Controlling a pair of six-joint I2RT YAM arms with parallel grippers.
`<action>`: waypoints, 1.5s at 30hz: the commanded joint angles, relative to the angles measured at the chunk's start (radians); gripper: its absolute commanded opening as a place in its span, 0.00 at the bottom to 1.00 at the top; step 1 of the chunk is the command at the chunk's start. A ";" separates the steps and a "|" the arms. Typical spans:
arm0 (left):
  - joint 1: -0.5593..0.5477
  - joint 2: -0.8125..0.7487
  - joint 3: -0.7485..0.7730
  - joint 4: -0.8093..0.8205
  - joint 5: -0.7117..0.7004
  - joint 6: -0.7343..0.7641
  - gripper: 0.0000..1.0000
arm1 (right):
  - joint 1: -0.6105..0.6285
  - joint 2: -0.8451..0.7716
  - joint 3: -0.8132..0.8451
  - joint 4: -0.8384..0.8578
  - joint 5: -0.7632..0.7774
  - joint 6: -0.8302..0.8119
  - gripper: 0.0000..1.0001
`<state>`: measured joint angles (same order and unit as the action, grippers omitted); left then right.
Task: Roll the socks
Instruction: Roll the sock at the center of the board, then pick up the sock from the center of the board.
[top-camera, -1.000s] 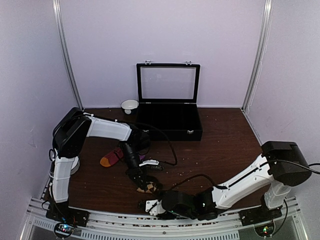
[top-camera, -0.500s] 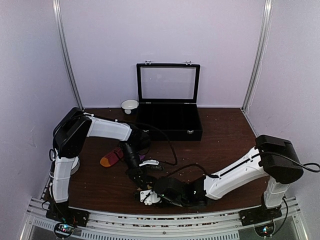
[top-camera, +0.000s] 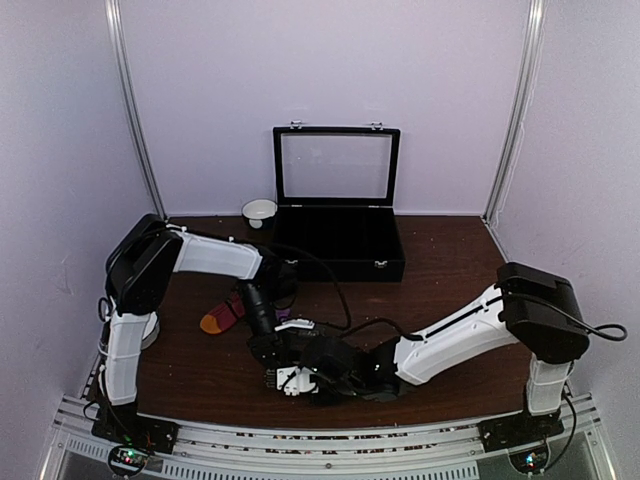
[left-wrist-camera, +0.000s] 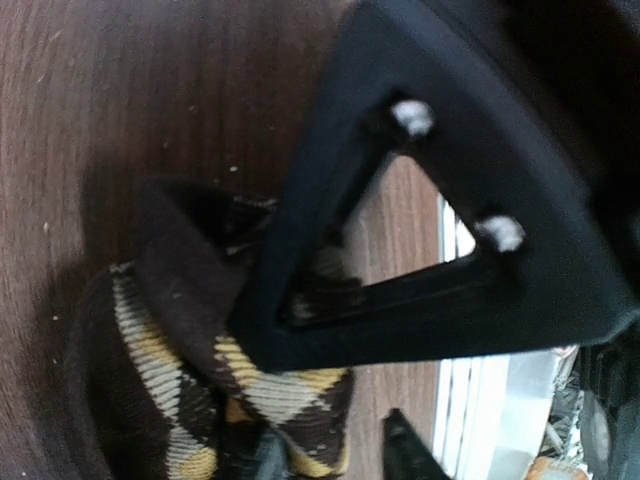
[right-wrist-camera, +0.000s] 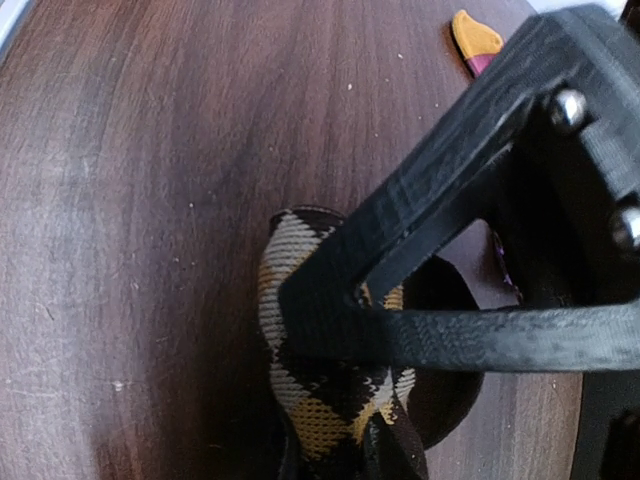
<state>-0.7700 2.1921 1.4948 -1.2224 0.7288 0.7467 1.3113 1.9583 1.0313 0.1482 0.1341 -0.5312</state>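
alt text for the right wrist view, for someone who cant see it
Close-up of a dark brown sock with tan argyle diamonds, bunched on a dark wooden table, partly covered by a black gripper finger that crosses the frame in front of it. The orange toe of a second sock pokes in at the top edge.

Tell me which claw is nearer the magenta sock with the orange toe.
Left. The left claw is at the argyle sock, close beside the magenta sock, and its arm passes right by it. The right claw meets the argyle sock from the other side, farther away.
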 joint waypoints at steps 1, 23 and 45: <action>0.022 -0.017 -0.010 0.093 -0.114 -0.008 0.43 | -0.021 0.075 0.015 -0.154 -0.103 0.064 0.09; 0.171 -0.742 -0.410 0.429 -0.069 0.051 0.47 | -0.133 0.207 0.183 -0.454 -0.596 0.740 0.00; -0.185 -0.798 -0.607 0.590 -0.505 0.165 0.48 | -0.204 0.100 0.049 0.340 -0.919 1.454 0.00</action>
<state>-0.9325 1.3968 0.8616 -0.6441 0.2764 0.8726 1.1095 2.0644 1.0832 0.3428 -0.7502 0.7906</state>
